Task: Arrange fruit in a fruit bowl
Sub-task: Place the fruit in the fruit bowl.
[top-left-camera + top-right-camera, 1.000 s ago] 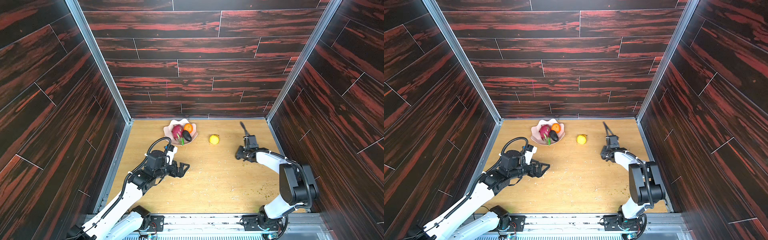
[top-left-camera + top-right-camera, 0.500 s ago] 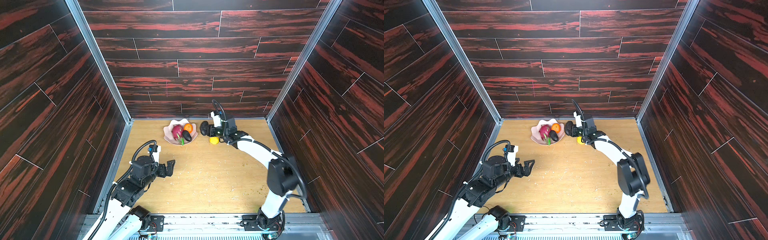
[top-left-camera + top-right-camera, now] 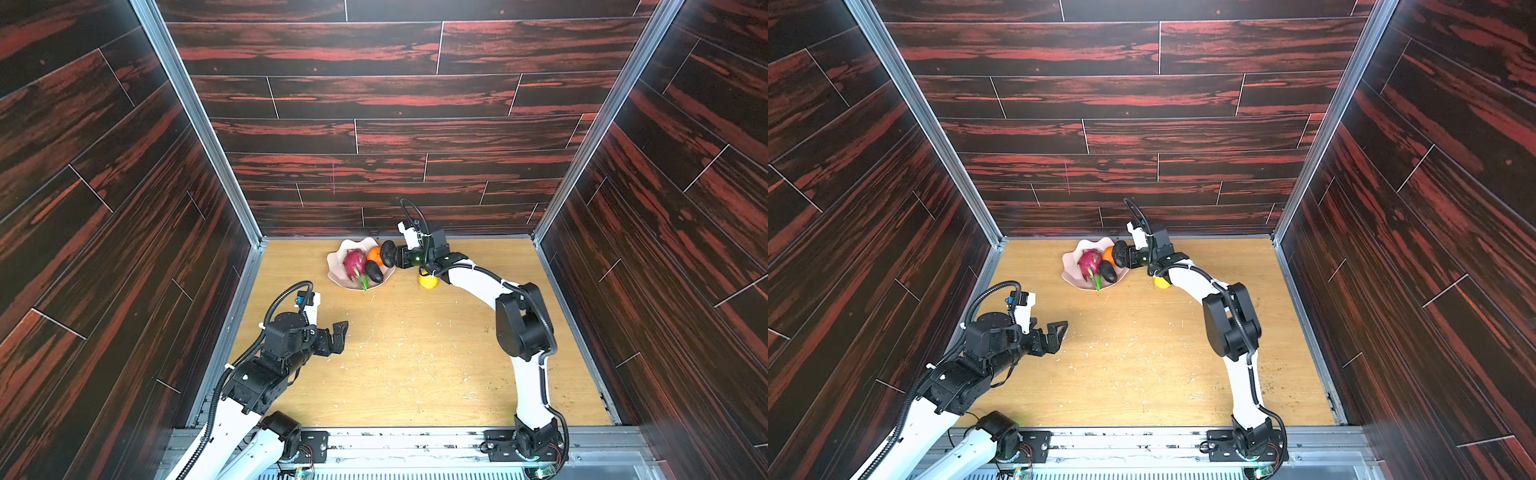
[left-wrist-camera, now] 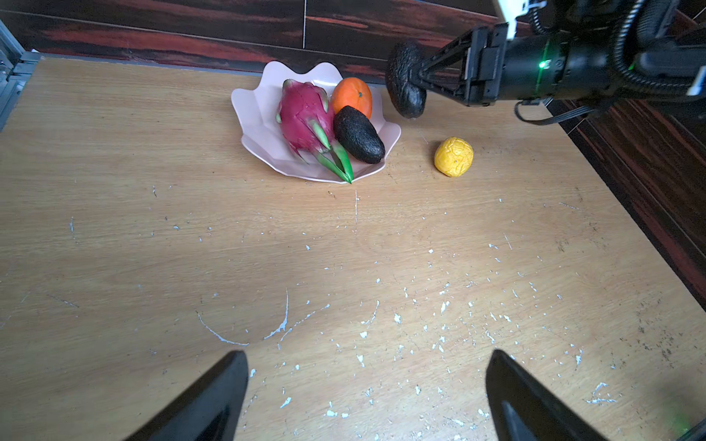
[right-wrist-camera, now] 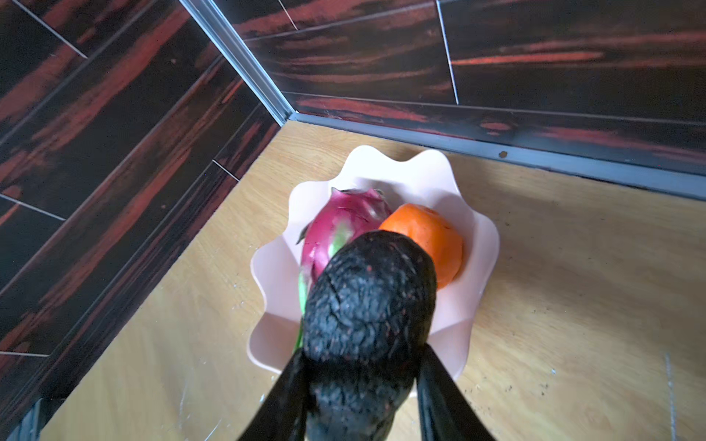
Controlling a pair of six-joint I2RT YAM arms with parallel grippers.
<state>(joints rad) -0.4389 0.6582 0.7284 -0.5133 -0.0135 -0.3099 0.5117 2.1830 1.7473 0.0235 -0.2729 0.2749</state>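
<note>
The pale pink scalloped fruit bowl [image 3: 337, 266] sits at the back of the table. In it lie a magenta dragon fruit [image 3: 354, 262], an orange [image 3: 375, 254] and a dark avocado [image 3: 374, 272]. My right gripper [image 3: 395, 255] is shut on a second avocado [image 5: 366, 305], held in the air at the bowl's right rim, just above the orange [image 5: 428, 236]. A yellow lemon [image 4: 453, 156] lies on the table right of the bowl, partly under the right arm in both top views. My left gripper [image 4: 366, 397] hangs open and empty over the near left of the table.
Dark wood-grain walls enclose the table on three sides, and the bowl [image 3: 1071, 266] is close to the back wall. A metal rail runs along the front edge. White scuffs and crumbs dot the wooden tabletop [image 4: 344, 267].
My right arm swung from the right side of the table over to the bowl, carrying the avocado. My left arm shifted a little to the left and rose slightly.
</note>
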